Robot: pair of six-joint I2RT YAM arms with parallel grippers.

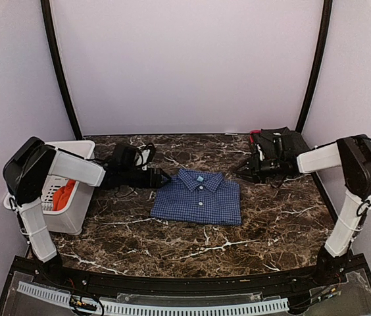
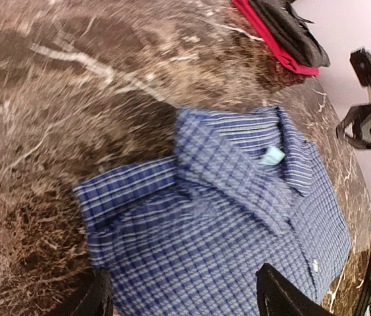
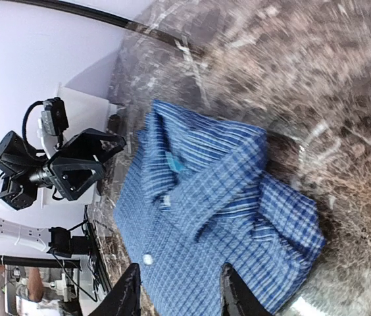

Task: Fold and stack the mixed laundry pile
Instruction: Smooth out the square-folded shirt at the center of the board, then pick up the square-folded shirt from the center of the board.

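Blue-and-white small-checked collared shirt (image 1: 198, 197) lies folded into a neat rectangle at the middle of the dark brown marble-patterned table (image 1: 271, 224), button front up and collar toward the far side. A plain bright orange-red shirt (image 1: 64, 194) sits bunched inside the white slotted plastic basket (image 1: 67, 220) at the table's left edge, beside the left arm.

The left gripper (image 1: 162, 176) hangs just beside the folded shirt's far-left corner. In the left wrist view its fingers (image 2: 277, 296) are spread wide and have hold of nothing, with the checked cloth (image 2: 238, 230) showing below them. The right gripper (image 1: 241, 170) is near the shirt's far-right corner, a little apart from it. Its fingers (image 3: 235, 289) stand parted and grip nothing, and the shirt (image 3: 198, 217) lies flat beyond them. A black item with a red edge (image 1: 281, 141) rests at the far right of the table, behind the right gripper.
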